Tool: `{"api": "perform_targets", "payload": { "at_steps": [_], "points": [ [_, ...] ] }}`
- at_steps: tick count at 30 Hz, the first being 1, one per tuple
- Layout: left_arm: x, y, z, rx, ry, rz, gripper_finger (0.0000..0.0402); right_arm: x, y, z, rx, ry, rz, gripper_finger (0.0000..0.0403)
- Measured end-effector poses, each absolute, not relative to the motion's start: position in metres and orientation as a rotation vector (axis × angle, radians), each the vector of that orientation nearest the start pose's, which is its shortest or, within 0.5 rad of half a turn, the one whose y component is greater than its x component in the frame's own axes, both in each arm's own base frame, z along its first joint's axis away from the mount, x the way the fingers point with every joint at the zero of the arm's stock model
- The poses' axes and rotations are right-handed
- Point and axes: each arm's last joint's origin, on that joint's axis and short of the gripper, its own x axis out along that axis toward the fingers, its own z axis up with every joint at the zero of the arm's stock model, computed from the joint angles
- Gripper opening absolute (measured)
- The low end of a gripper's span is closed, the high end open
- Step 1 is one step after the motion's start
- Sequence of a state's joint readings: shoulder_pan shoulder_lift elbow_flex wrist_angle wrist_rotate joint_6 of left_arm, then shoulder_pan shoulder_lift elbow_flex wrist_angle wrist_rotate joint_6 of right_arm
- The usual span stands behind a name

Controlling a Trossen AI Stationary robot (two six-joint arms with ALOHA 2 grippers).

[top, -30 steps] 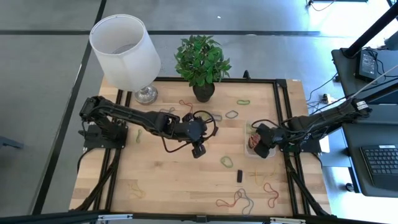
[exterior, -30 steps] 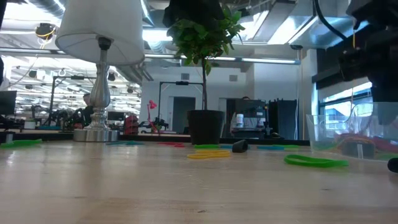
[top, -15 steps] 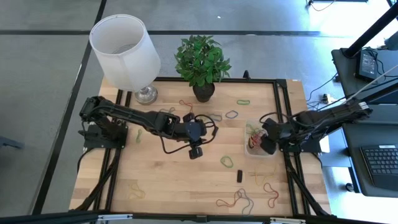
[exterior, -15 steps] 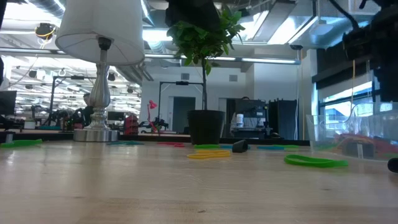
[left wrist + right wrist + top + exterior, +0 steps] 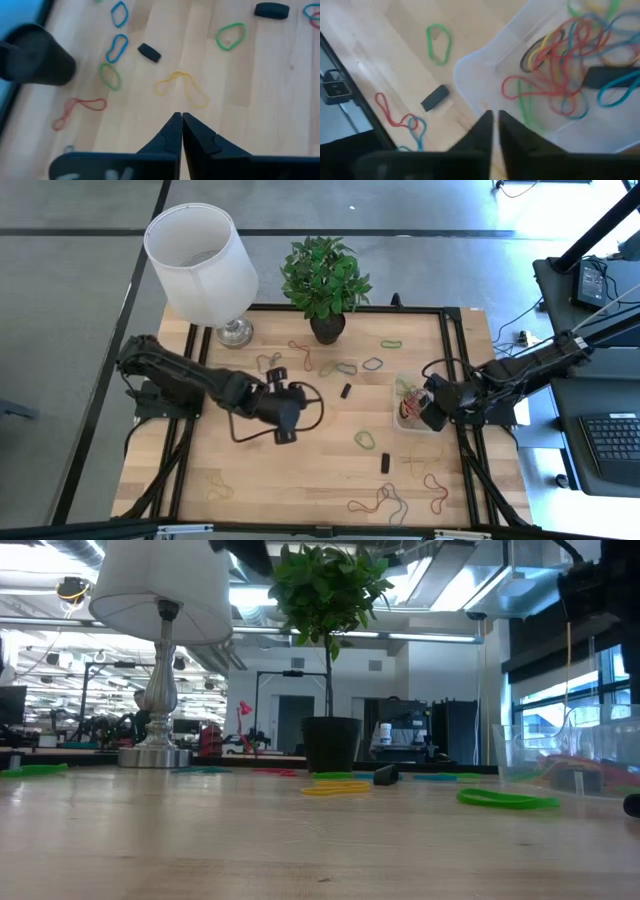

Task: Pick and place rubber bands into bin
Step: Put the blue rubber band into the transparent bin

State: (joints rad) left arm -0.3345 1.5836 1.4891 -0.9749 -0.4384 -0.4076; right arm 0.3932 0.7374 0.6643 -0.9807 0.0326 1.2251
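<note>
The left gripper is held over bare desk left of centre, its jaws closed on nothing. The right gripper is poised at the bin near the right edge, jaws nearly closed and empty. A tangle of rubber bands lies inside the bin; others are scattered over the desk, with a yellow band seen ahead of the left jaws.

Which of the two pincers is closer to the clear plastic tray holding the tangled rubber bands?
The right pincer: it hangs right over the clear plastic tray. The left pincer is far off, above bare wood near the table's middle, its fingers shut and empty.
</note>
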Motion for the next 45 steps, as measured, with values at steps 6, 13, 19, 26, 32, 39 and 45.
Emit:
{"api": "perform_targets", "payload": {
  "at_steps": [6, 13, 19, 26, 32, 39, 45],
  "points": [
    [0.280, -0.108, 0.319, 0.118, 0.979, 0.273, 0.0002, 0.123, 0.061, 0.246, 0.930, 1.014, -0.346, 0.0005],
    [0.233, -0.109, 0.282, 0.002, 0.912, 0.199, 0.0002, 0.157, 0.092, 0.276, 0.896, 1.005, -0.388, 0.0002],
    [0.195, -0.098, 0.263, -0.127, 0.774, 0.095, 0.0002, 0.187, 0.134, 0.284, 0.827, 1.152, -0.478, 0.0002],
    [0.169, -0.086, 0.249, -0.164, 0.710, -0.044, 0.0002, 0.183, 0.183, 0.264, 0.843, 1.239, -0.649, 0.0002],
    [0.163, -0.083, 0.247, -0.169, 0.694, -0.059, 0.0003, 0.171, 0.216, 0.238, 0.891, 1.183, -0.797, 0.0002],
    [0.164, -0.084, 0.247, -0.177, 0.698, -0.081, 0.0003, 0.179, 0.231, 0.205, 0.805, 1.232, -0.876, 0.0020],
    [0.163, -0.085, 0.247, -0.184, 0.710, -0.108, 0.0003, 0.184, 0.239, 0.187, 0.797, 1.267, -0.899, 0.0070]
  ]
}}
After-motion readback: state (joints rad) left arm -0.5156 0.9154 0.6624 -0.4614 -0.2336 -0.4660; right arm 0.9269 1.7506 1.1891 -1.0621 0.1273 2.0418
